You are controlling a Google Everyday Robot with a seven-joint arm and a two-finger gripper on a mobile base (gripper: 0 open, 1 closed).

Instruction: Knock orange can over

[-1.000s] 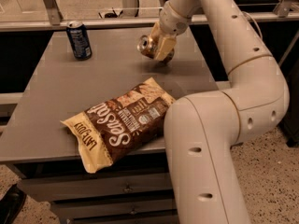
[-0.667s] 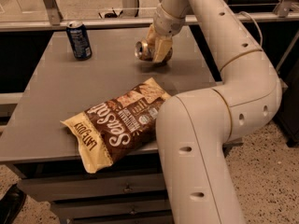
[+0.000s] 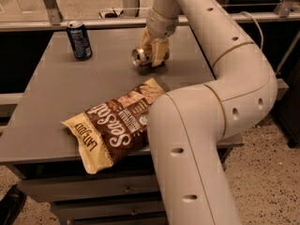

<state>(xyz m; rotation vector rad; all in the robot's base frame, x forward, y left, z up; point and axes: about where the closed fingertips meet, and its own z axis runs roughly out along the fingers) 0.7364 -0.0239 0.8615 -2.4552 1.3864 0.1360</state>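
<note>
Fingers of the white arm's gripper are opening at the tipped copper-orange metal can — nudged carelessly, it may roll off the grey table.

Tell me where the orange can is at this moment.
In the camera view the orange can lies tipped at the table's far middle, against the hand, right of the blue can and beyond the snack bag.

Table holds blue can, chip bag, orange can at claw
</note>
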